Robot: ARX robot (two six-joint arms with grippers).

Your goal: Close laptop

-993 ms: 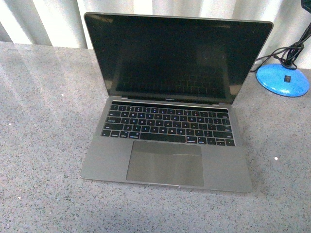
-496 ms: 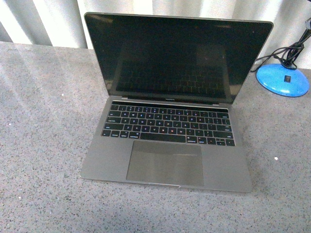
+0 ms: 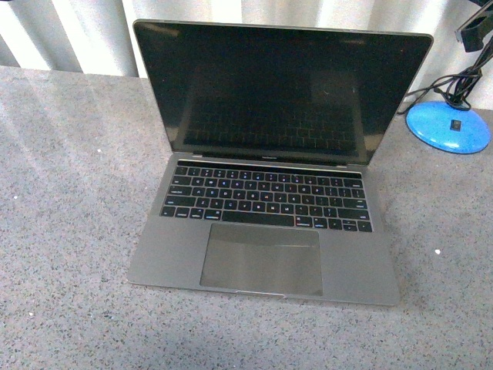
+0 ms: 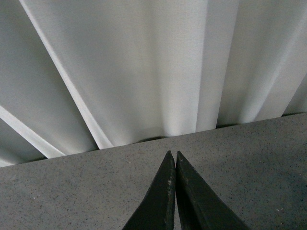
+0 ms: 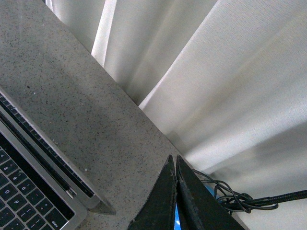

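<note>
The space-grey laptop (image 3: 266, 231) stands open in the middle of the grey speckled table (image 3: 69, 231), its dark screen (image 3: 281, 92) upright and facing me. My right gripper (image 5: 173, 158) is shut and empty; it hovers past the laptop's right rear corner (image 5: 29, 182), above a blue lamp base. A dark part of it shows at the top right of the front view (image 3: 476, 31). My left gripper (image 4: 172, 154) is shut and empty over bare table, pointing at the curtain. A dark sliver of it just shows at the top left of the front view.
A blue round lamp base (image 3: 448, 127) with a black gooseneck and coiled cable (image 5: 230, 199) sits at the table's back right. A white pleated curtain (image 3: 77, 35) hangs along the table's far edge.
The dark part of my right arm at the top right of the front view has come further into the picture. The laptop has not moved and its lid stands at the same angle.
</note>
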